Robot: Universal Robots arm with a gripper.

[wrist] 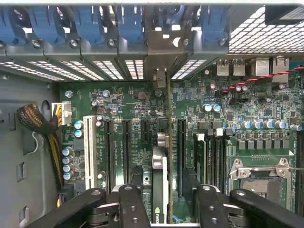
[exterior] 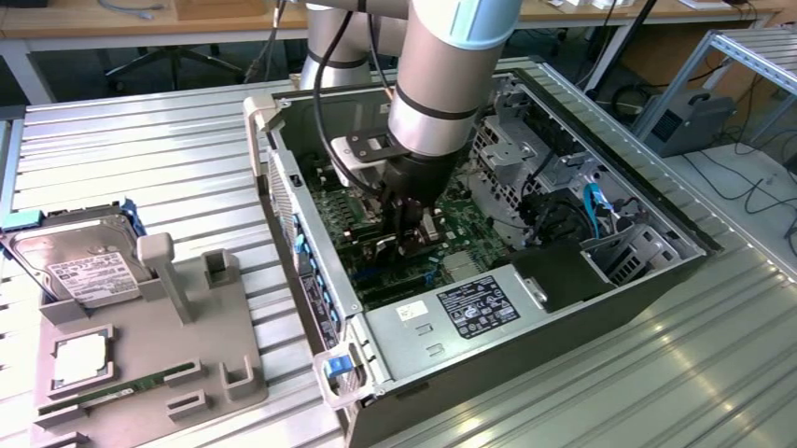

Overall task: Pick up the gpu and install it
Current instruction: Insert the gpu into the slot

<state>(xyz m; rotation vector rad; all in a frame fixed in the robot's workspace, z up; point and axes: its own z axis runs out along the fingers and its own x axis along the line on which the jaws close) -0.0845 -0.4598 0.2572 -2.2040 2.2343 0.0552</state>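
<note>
The gpu (wrist: 164,156) stands on edge in a motherboard (wrist: 123,102) slot inside the open PC case (exterior: 648,201). Its silver bracket (wrist: 160,47) lines up with the rear slot openings. In the wrist view my gripper (wrist: 168,192) straddles the card from above, open. One dark finger (wrist: 134,202) sits close on one side of the card. The other finger (wrist: 209,202) stands well off it, with a gap showing. In the exterior view my gripper (exterior: 405,245) reaches down into the case over the gpu (exterior: 417,259), which the fingers mostly hide.
A grey fixture tray (exterior: 212,345) at the exterior view's left carries a hard drive (exterior: 81,266), a processor (exterior: 81,359) and a green memory stick (exterior: 118,387). The power supply (exterior: 468,308) and a drive cage (exterior: 524,154) flank the arm. A sleeved cable bundle (wrist: 38,123) lies at the board's edge.
</note>
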